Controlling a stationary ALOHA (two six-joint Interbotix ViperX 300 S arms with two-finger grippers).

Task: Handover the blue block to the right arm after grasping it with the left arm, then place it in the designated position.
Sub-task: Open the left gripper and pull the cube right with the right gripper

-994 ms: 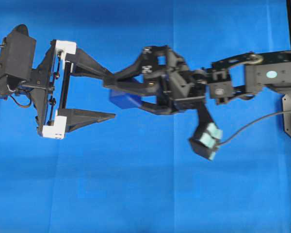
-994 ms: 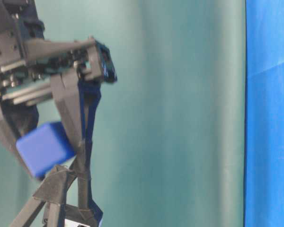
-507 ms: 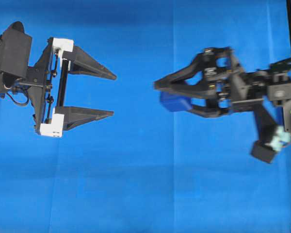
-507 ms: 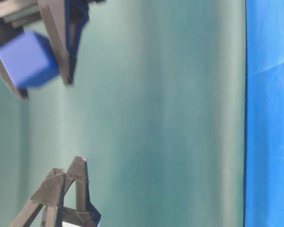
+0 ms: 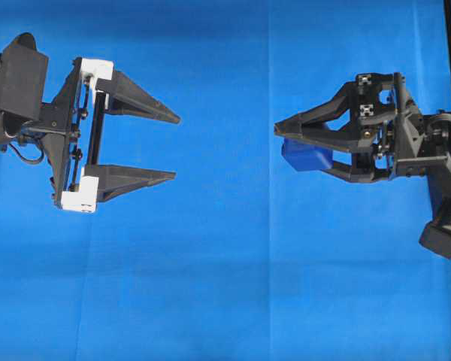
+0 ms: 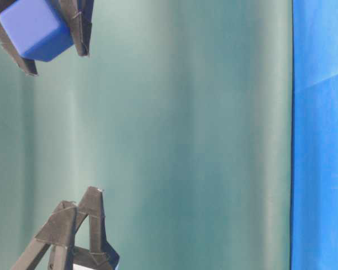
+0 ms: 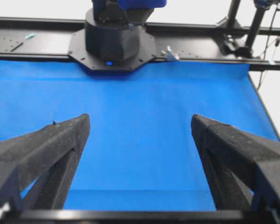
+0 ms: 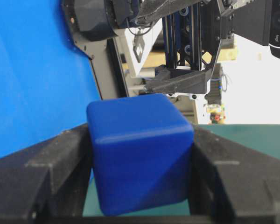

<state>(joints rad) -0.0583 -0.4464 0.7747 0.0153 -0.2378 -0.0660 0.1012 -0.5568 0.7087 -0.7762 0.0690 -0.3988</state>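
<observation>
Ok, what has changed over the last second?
The right tool, shut on the block, has pulled back to the right of the overhead view, away from the left tool; a second ago its fingers sat between the left fingers. The left tool has stayed open and in place, holding nothing. The grip on the block is unchanged.

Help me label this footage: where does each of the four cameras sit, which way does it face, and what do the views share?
Overhead: above, looking down on the blue cloth; left gripper open, right gripper holding the blue block.
Table-level: low, facing a green backdrop; both grippers' fingertips, block top left.
Left wrist: behind its spread fingers, facing the other arm's base.
Right wrist: behind its fingers, block clamped between them.
Shared: three views show the block.
</observation>
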